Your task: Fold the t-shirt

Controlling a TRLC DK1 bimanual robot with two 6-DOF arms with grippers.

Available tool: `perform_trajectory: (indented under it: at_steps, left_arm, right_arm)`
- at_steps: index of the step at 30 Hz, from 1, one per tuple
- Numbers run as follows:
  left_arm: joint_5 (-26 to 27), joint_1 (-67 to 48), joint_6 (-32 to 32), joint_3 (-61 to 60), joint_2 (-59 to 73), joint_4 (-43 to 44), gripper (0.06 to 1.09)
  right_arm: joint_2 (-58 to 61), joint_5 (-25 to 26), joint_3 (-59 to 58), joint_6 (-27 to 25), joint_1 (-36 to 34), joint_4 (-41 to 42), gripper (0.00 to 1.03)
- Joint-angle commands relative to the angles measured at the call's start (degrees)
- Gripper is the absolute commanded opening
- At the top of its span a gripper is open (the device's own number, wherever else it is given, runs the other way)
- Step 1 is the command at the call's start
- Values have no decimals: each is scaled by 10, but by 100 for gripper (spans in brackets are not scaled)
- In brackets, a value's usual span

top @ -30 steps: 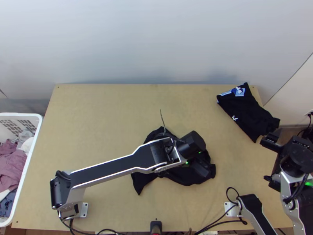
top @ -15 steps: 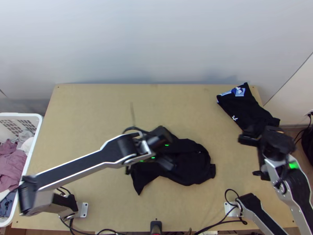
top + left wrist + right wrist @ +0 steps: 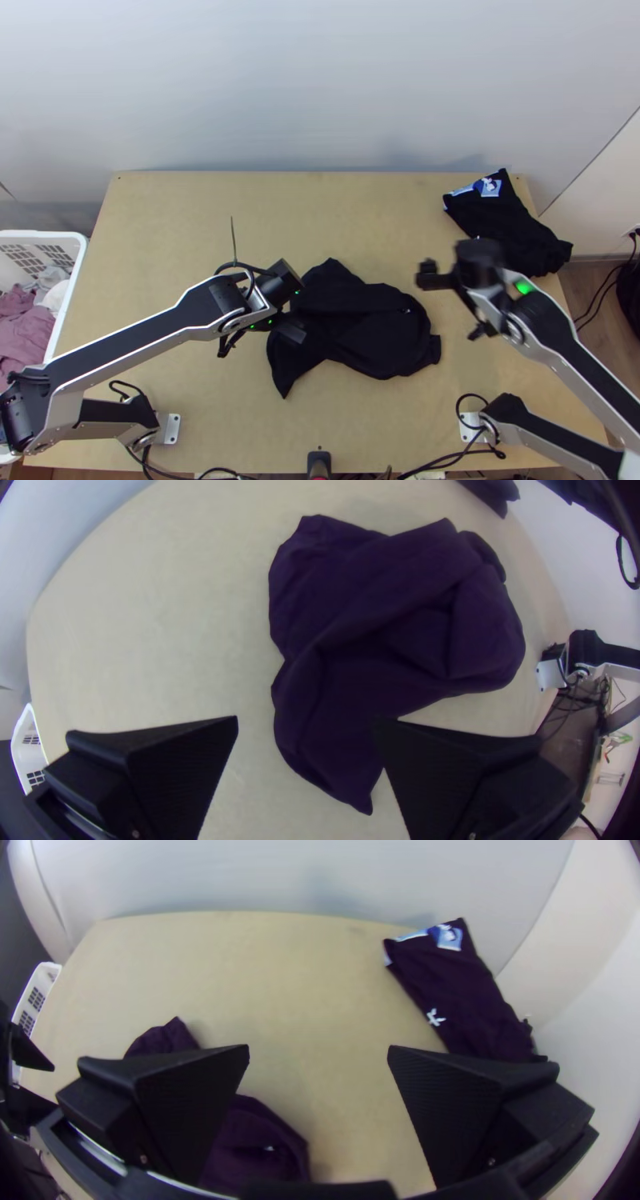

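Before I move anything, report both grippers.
Left gripper: open, holding nothing, over the edge of the bunched dark shirt.
Right gripper: open, holding nothing.

Your left arm (image 3: 136,338) slants inward from its elbow at the table's left side, your right arm (image 3: 580,352) slants in from the right, and your left gripper (image 3: 260,338) and right gripper (image 3: 450,304) both hold their fingers spread wide, well apart from each other.

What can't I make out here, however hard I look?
- Collar of the bunched black shirt: top view, lost in the folds.
- Shirt's middle: right wrist view, behind the right gripper.
- Tiny pale mark on it: right wrist view, too small.
- Folded garment's near corner: top view, behind the right arm.
- Basket's far-left side: top view, cut off by the edge.
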Motion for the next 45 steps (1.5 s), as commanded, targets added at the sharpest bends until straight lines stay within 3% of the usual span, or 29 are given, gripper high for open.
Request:
perform_trajectory:
  at_steps: [1,8,22,24,26,28,30,33,45]
  left_arm:
    - [13,19,2,-34,4,1,103]
    - [28,21,0,-19,32,7,103]
    - [36,18,10,-57,84,50,103]
    - [36,18,11,-71,89,63,100]
    - [44,19,10,-78,90,74,97]
    - [48,19,7,-83,88,88,82]
    - [48,19,1,-97,76,122,60]
    - [48,19,-6,-116,62,173,9]
    - [47,92,1,-61,18,146,9]
  right_arm:
    - [126,-98,60,45,57,-16,97]
    - [194,-133,53,57,91,-17,98]
    - [299,-134,66,60,88,-1,92]
    - [307,-134,72,60,90,-1,81]
    - [310,-134,80,57,91,-1,50]
    - [312,-134,90,54,90,-1,20]
    - [306,-134,92,53,88,-2,17]
    - [294,-134,101,41,86,-12,3]
    - [252,-118,211,36,30,-113,3]
